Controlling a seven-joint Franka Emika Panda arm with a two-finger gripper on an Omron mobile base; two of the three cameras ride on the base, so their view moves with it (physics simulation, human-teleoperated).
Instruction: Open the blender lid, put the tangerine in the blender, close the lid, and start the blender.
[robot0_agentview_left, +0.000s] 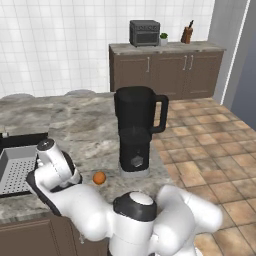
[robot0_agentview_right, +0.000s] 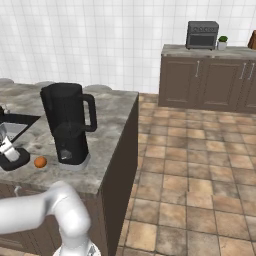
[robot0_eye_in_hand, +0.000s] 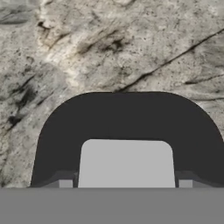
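The blender lid (robot0_eye_in_hand: 127, 127), a flat black disc with a light grey square cap in its centre, lies flat on the marbled desk (robot0_eye_in_hand: 109, 48) directly under the hand (robot0_eye_in_hand: 125, 186), whose tips stand at either side of the cap. The tangerine (robot0_agentview_left: 99, 178), small, round and orange, rests on the desk just beside the hand, between it and the blender (robot0_agentview_left: 135, 130). The blender stands upright beyond the tangerine, tall and black, its dark jar open at the top, loop handle pointing away from the hand, round knob on the base front.
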